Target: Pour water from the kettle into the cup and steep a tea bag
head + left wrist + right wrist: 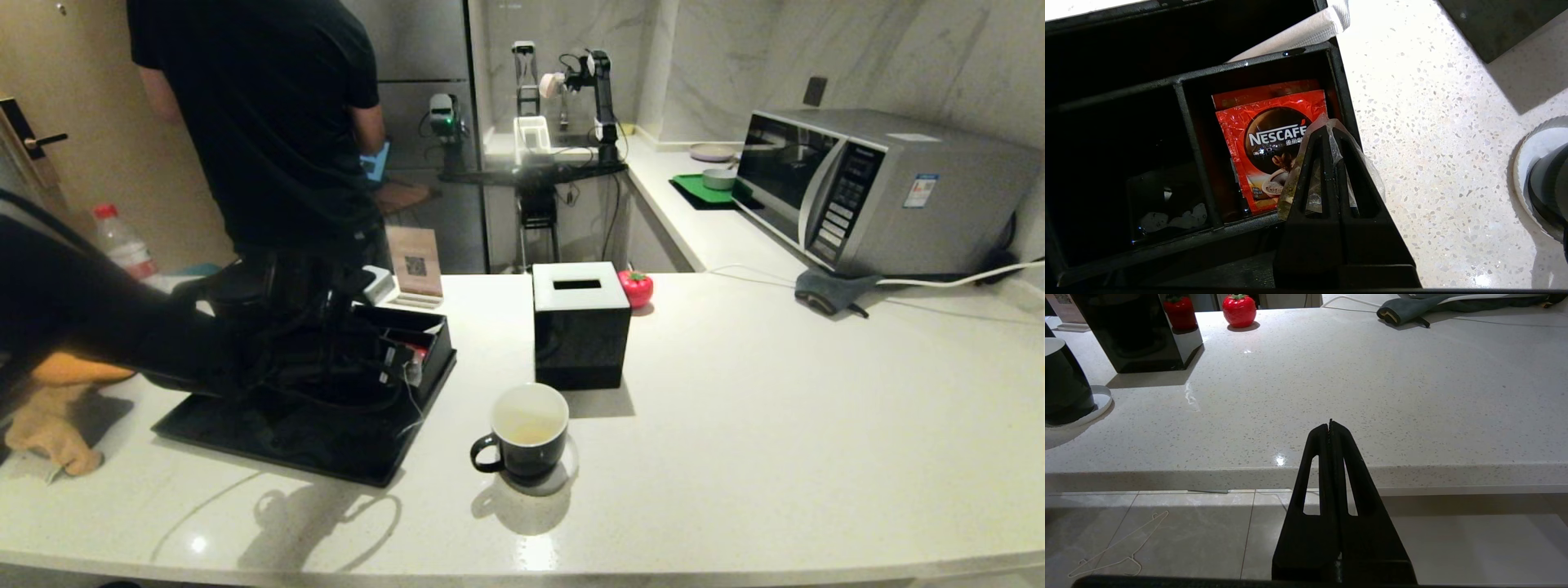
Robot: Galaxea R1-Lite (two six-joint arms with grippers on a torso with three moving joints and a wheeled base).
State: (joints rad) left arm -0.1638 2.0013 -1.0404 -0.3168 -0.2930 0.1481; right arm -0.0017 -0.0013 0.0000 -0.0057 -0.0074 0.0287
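My left gripper (1329, 128) is shut on the tea bag (1295, 179), a translucent mesh bag pinched between the fingers at the edge of a black organizer box (1180, 81). In the head view that gripper (398, 363) sits over the box on the black tray (351, 465), and a thin white string (413, 402) hangs below it. The cup (529, 429), black with a white inside, stands to the right on a white coaster and holds faintly yellowish water (526, 433). The kettle (237, 292) is mostly hidden behind my left arm. My right gripper (1330, 424) is shut and empty, low in front of the counter edge.
A red Nescafe packet (1269, 143) stands in the organizer next to the tea bag. A black cube tissue box (580, 322) and a red tomato-shaped object (636, 287) stand behind the cup. A microwave (873, 192) is at the back right. A person (269, 122) stands behind the counter.
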